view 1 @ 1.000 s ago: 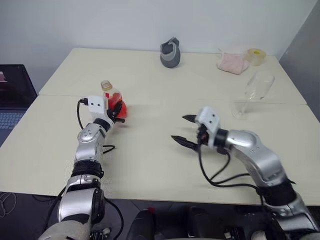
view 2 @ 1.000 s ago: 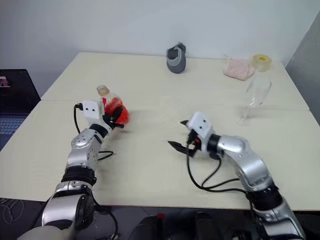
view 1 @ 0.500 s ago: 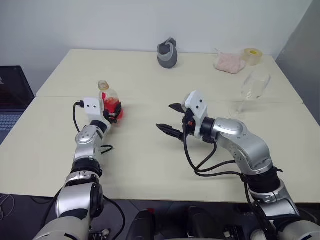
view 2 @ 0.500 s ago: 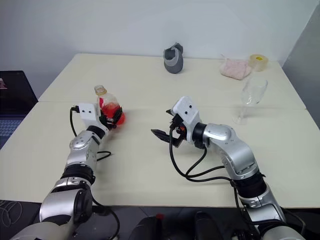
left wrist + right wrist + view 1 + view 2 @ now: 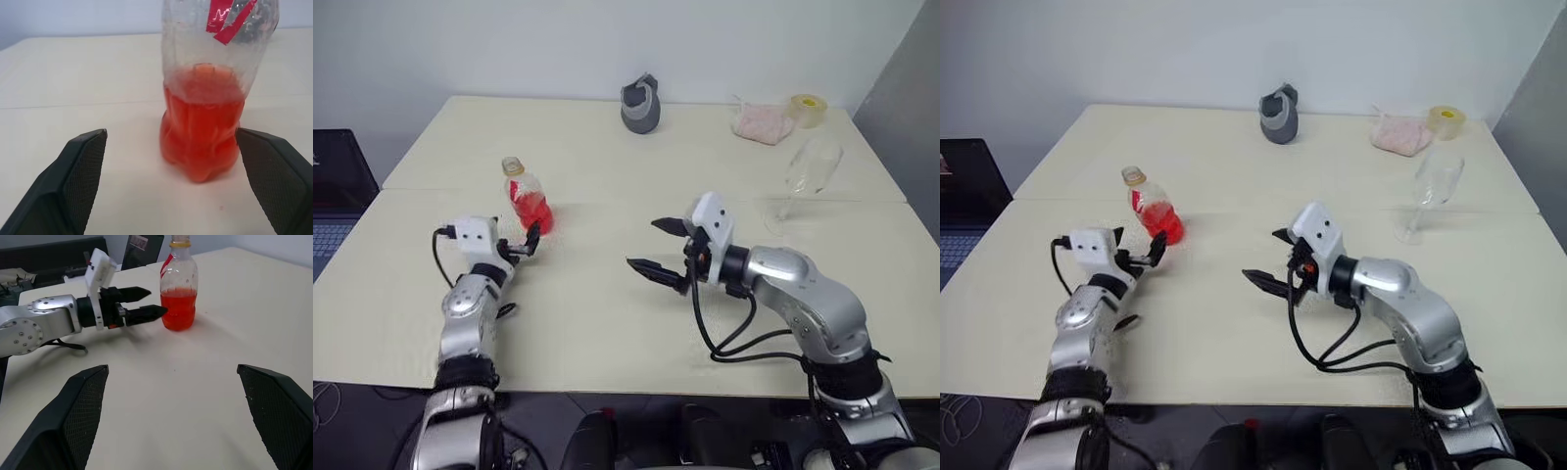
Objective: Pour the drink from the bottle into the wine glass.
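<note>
Left wrist view puts the bottle (image 5: 210, 93) upright on the cream table (image 5: 607, 323), its red drink (image 5: 203, 132) filling the lower part, framed between 2 spread fingers that don't touch it. From the head camera, the left gripper (image 5: 527, 242) sits just short of the bottle, jaws apart. The right gripper (image 5: 656, 250) hovers mid-table, jaws wide, holding nothing. The wine glass (image 5: 803, 181) stands on the right side of the table, well apart from the bottle.
</note>
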You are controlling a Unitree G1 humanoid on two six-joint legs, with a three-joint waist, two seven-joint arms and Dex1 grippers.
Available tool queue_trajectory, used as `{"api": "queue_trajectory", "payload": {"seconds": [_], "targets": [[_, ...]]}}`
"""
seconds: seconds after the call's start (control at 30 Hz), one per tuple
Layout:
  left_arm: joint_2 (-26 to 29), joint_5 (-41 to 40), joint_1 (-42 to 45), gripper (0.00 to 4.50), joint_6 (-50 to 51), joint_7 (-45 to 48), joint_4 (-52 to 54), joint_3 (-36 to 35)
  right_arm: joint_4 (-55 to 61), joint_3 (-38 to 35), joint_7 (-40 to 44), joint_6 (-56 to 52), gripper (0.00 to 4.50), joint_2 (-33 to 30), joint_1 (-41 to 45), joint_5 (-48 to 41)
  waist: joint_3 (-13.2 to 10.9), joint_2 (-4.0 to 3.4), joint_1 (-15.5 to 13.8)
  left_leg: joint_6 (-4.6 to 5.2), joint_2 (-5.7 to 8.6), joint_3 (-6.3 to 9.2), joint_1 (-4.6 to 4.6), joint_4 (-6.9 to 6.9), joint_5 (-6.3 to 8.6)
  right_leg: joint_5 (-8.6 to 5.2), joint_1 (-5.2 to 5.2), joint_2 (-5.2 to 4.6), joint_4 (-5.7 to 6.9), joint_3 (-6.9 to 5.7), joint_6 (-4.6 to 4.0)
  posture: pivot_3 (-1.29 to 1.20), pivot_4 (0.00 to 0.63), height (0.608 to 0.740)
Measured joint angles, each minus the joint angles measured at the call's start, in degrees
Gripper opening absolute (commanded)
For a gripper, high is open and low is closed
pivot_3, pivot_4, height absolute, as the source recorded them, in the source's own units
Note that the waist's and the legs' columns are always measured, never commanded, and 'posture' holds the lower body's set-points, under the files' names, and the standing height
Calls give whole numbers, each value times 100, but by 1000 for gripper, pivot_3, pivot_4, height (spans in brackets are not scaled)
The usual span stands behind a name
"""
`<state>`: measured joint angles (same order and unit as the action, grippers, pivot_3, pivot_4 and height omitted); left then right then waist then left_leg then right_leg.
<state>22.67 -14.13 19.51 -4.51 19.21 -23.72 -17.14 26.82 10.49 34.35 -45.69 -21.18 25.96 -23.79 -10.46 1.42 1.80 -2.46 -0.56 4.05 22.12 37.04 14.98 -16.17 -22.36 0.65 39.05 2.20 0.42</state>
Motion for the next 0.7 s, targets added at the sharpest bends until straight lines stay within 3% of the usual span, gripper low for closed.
{"api": "queue_trajectory", "payload": {"seconds": [0.17, 0.37, 0.5, 0.7], "targets": [[203, -175, -1216, 4470, 886, 127, 1644, -19, 162, -671, -848, 52, 4500, 154, -931, 191, 1, 2, -14, -1, 0, -1, -7, 0, 0, 0, 7, 1, 0, 1, 0, 0, 150, 740], [693, -582, -1470, 4470, 1806, 1195, 3208, 733, -258, -1118, -2282, 1038, 4500, 791, -1784, 1083, 2, 3, -49, -8, 4, -5, -9, 0, -6, -4, 11, 4, -3, 3, 4, 0, 150, 740], [835, -1031, -1016, 4470, 2449, 1934, 3925, 1417, -1373, -1552, -3262, 2064, 4500, 869, -1467, 1868, 1, 0, 15, -8, 1, -40, -23, -7, -6, -2, 7, 10, -2, 31, 1, 0, 150, 740], [967, -1170, -663, 4470, 2840, 2459, 4134, 1848, -2975, -1894, -3852, 3096, 4500, 1027, -566, 2102, 1, -3, 135, -7, -21, -73, -28, -22, -5, -8, 0, 32, 6, 34, -17, 0, 150, 740]]}}
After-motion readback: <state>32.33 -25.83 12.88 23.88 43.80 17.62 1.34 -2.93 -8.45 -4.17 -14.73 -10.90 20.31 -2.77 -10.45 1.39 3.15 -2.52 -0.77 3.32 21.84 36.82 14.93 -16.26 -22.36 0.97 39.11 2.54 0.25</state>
